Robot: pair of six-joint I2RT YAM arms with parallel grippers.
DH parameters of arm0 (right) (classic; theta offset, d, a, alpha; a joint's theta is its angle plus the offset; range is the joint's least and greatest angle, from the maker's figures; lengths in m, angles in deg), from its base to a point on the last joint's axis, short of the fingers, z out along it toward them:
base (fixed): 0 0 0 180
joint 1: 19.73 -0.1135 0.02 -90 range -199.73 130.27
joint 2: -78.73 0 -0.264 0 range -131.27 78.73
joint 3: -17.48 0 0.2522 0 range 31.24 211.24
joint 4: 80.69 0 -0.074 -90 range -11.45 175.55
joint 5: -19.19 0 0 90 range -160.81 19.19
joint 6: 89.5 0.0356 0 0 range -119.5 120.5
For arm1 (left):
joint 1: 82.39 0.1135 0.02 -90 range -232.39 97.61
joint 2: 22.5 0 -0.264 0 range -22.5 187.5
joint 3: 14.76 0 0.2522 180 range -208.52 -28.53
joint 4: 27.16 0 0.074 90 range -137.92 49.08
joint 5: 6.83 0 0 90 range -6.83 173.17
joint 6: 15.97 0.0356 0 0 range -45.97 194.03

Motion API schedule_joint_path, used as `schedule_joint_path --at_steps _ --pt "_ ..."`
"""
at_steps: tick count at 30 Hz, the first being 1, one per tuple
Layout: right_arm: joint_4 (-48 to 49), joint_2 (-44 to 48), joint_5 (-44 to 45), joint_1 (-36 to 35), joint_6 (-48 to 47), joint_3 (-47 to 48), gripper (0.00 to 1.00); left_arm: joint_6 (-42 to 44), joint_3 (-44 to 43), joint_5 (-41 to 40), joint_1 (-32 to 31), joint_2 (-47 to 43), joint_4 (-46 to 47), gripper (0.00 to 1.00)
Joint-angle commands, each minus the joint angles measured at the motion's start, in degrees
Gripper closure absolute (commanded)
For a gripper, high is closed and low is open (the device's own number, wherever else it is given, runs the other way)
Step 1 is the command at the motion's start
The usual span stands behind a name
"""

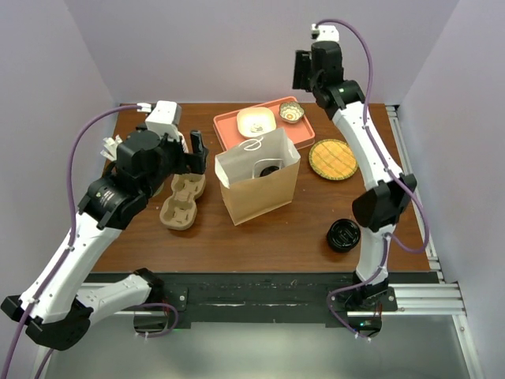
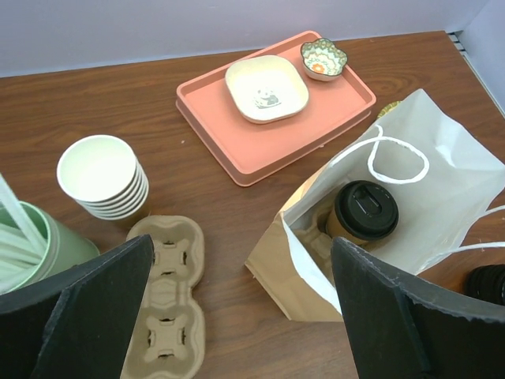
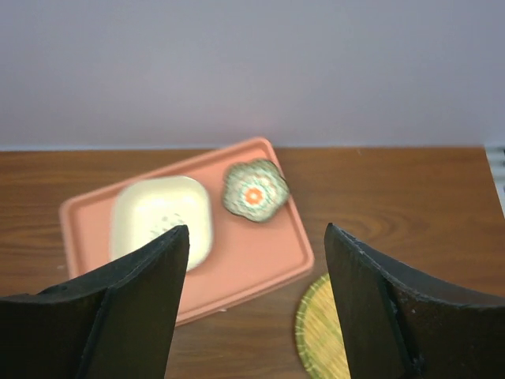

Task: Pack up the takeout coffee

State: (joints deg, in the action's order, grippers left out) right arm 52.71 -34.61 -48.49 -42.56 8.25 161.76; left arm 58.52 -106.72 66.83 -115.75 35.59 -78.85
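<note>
Brown paper bag stands upright and open-mouthed at the middle of the table, white cord handles loose at the rim. Takeout coffee sits inside the bag, upright on the bottom, with its black lid showing from above. Left gripper hangs just left of the bag mouth, toward the left edge. Its fingers are spread wide and hold nothing. Below it lies a pulp cup carrier, flat and empty, just beside the bag's left side. Stack of cream paper cups stands behind the carrier, and a pale green holder with white sticks is at the left edge. Pink tray lies at the far edge, behind the bag. It carries a square cream dish and a small patterned bowl at its far right corner. Round woven mat lies right of the tray, toward the right edge. Squat black round piece sits near the near right corner, well apart from the bag. Right gripper is raised high over the far edge, above the tray, with fingers wide and empty.
</note>
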Motion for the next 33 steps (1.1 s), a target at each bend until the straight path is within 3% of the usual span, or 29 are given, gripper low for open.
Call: schedule_joint_path --at_steps 1,4,6,9,12,13,15,17,24,29,33 --pt "-2.8 -3.6 -5.5 5.1 6.7 -1.1 0.3 -1.4 -4.0 -5.7 0.5 -1.0 -5.0 0.01" --pt "1.1 -3.8 -11.1 6.1 4.7 -5.6 0.31 2.5 -6.1 -9.8 0.4 1.1 -7.8 0.02" --pt "2.3 -3.6 -12.2 6.0 3.7 -7.1 0.32 2.6 -7.9 -20.5 0.5 3.0 -11.1 0.05" --pt "3.3 -2.9 -13.0 6.0 2.8 -7.7 0.32 -0.8 -7.1 -28.1 2.5 6.4 -12.0 0.08" --pt "3.8 -2.3 -14.1 6.1 2.8 -7.6 0.32 -8.8 -7.9 -24.7 10.3 10.3 -14.3 0.17" --pt "4.0 -2.2 -14.7 6.1 3.0 -7.6 0.31 -12.5 -7.6 -22.6 16.7 11.6 -14.4 0.19" --pt "4.2 -1.8 -16.5 6.1 3.8 -7.3 0.29 -14.4 -6.7 -15.4 22.8 13.0 -11.8 0.21" --pt "4.6 -1.0 -19.3 6.0 5.9 -7.7 0.29 -15.3 -9.0 -14.0 28.1 16.4 -10.1 0.22" --pt "10.0 5.7 -31.3 6.0 14.0 -16.6 0.3 -9.9 -20.0 -13.8 29.8 31.2 -5.7 0.26" --pt "9.6 8.0 -31.8 6.1 13.4 -16.7 0.29 -7.6 -28.5 -14.4 30.5 39.4 -6.6 0.32" --pt "8.4 7.4 -31.6 6.2 12.9 -14.1 0.29 -7.6 -27.9 -16.1 31.2 41.2 -7.6 0.34"
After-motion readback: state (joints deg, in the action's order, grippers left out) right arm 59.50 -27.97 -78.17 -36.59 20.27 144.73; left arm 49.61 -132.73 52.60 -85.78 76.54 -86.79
